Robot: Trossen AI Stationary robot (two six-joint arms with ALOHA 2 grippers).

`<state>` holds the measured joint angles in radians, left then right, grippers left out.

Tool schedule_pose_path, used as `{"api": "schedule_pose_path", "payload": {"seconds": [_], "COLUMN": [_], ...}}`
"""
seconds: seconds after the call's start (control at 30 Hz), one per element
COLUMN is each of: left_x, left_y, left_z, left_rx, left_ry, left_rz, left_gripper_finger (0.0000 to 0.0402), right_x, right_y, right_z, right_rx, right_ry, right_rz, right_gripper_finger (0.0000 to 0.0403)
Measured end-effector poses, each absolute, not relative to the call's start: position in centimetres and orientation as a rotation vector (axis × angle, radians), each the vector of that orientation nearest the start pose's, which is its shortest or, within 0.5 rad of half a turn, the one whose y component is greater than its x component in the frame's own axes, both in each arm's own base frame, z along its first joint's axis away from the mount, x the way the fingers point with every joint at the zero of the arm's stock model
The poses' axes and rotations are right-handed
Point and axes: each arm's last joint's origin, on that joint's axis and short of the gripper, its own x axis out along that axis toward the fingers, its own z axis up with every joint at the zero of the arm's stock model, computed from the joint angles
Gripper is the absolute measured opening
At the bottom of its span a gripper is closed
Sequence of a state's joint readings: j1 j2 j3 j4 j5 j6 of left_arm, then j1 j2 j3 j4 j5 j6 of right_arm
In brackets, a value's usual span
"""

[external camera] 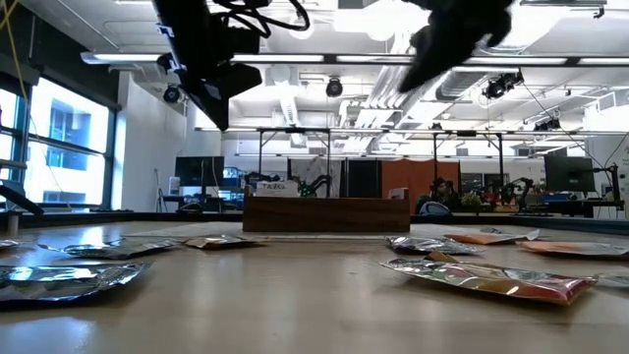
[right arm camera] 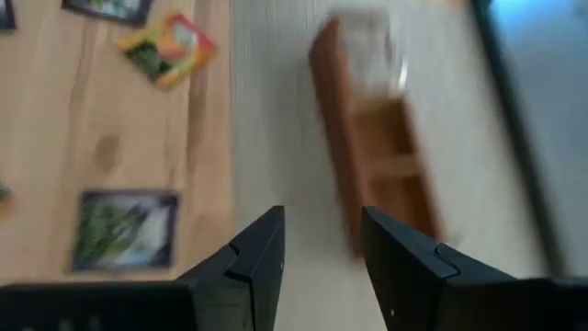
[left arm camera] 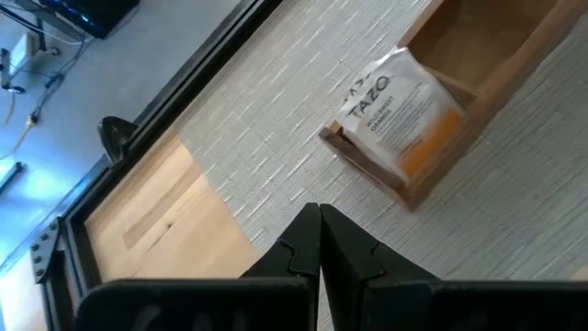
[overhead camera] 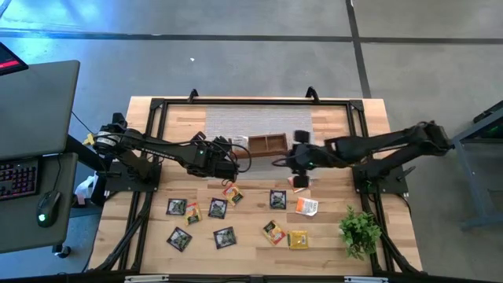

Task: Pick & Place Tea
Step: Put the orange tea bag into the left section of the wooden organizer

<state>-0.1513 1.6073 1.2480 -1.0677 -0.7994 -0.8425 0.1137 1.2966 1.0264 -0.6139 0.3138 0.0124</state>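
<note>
The brown wooden tray (overhead camera: 267, 144) stands on a grey mat (overhead camera: 259, 122) at the table's far middle. Two white-and-orange sachets lie tilted in the tray's left end compartment (left arm camera: 459, 46), overhanging its outer wall. Several dark, yellow and white-orange sachets lie flat on the wood nearer me, among them a dark one (overhead camera: 277, 199) and a white-orange one (overhead camera: 306, 206). My left gripper (left arm camera: 320, 230) is shut and empty, above the mat just left of the tray. My right gripper (right arm camera: 322, 248) is open and empty, raised just on the near side of the tray (right arm camera: 377, 138).
A small green plant (overhead camera: 360, 230) stands at the near right of the table. A black frame (overhead camera: 157, 106) borders the work area. Bare wood (overhead camera: 251, 177) lies between the mat and the row of sachets. A desk with a keyboard (overhead camera: 20, 177) is off to the left.
</note>
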Motion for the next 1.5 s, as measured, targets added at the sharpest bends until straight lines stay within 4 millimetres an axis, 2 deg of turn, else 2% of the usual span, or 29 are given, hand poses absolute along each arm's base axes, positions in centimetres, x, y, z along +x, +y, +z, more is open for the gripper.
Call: {"api": "schedule_pose_path", "payload": {"seconds": [0.1,0.23,0.37,0.53,0.73,1.1,1.3,1.5], "left_x": [29.3,29.5,29.7,29.9,29.9,29.9,29.9,30.0], "left_y": [-2.4,-2.4,-2.5,-2.5,-2.5,-2.5,-2.5,-2.5], "left_z": [25.0,25.1,25.1,25.1,25.1,25.1,25.1,25.1], "left_rx": [-0.050,-0.053,-0.054,-0.055,-0.055,-0.053,-0.052,-0.051], "left_ry": [0.927,0.924,0.914,0.915,0.915,0.911,0.911,0.909], "left_rz": [0.988,0.972,0.956,0.931,0.931,0.933,0.934,0.935], "left_gripper_finger": [0.0000,0.0000,0.0000,0.0000,0.0000,0.0000,0.0000,0.0000], "right_x": [24.8,23.8,22.7,21.2,20.1,18.9,19.2,20.4], "right_y": [2.2,1.9,1.5,1.0,1.0,1.0,1.1,1.2], "right_z": [27.1,24.5,20.9,17.1,14.4,11.8,12.0,13.3], "right_rx": [0.043,0.241,0.346,0.410,0.462,0.540,0.535,0.501], "right_ry": [0.945,0.986,0.997,1.007,0.995,0.920,0.920,0.890], "right_rz": [-0.311,-0.501,-0.622,-0.667,-0.647,-0.622,-0.590,-0.533], "right_gripper_finger": [0.0140,0.0140,0.0140,0.0140,0.0140,0.0140,0.0140,0.0132]}}
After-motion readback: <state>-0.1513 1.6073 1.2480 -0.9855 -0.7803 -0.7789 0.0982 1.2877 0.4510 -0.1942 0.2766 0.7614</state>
